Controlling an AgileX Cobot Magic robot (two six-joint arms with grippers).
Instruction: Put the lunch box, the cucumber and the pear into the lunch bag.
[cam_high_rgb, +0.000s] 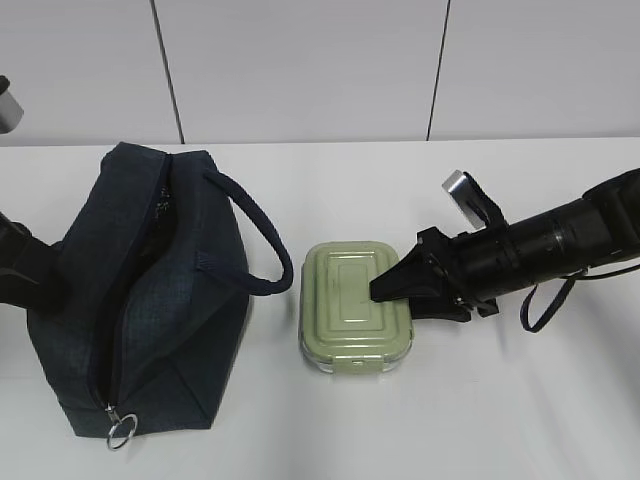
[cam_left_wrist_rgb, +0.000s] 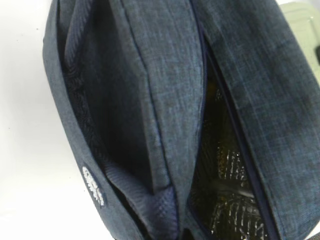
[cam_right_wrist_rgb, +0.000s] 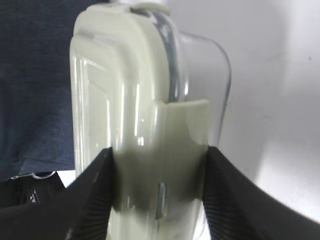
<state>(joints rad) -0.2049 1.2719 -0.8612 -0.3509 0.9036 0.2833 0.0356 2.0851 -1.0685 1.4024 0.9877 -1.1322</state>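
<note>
A: What sits at the left of the exterior view?
B: The lunch bag (cam_high_rgb: 150, 290), boxy dark navy woven fabric, zipper parted, a metal ring pull (cam_high_rgb: 120, 432) at its lower corner, padded loop handle (cam_high_rgb: 262, 250) arching right. Crinkled foil lining (cam_left_wrist_rgb: 227, 195) shows inside.
A: The left tool?
B: Partly in view at the far left edge, fully closed.
A: And centre frame?
B: The lunch box (cam_high_rgb: 355, 320) on the white tabletop (cam_high_rgb: 520, 420): rounded corners, glossy sage-green lid, clear glass base.
A: The right tool (cam_high_rgb: 392, 288)?
B: Its ribbed black fingers (cam_right_wrist_rgb: 90, 200) clamp the lunch box's clip side.
</note>
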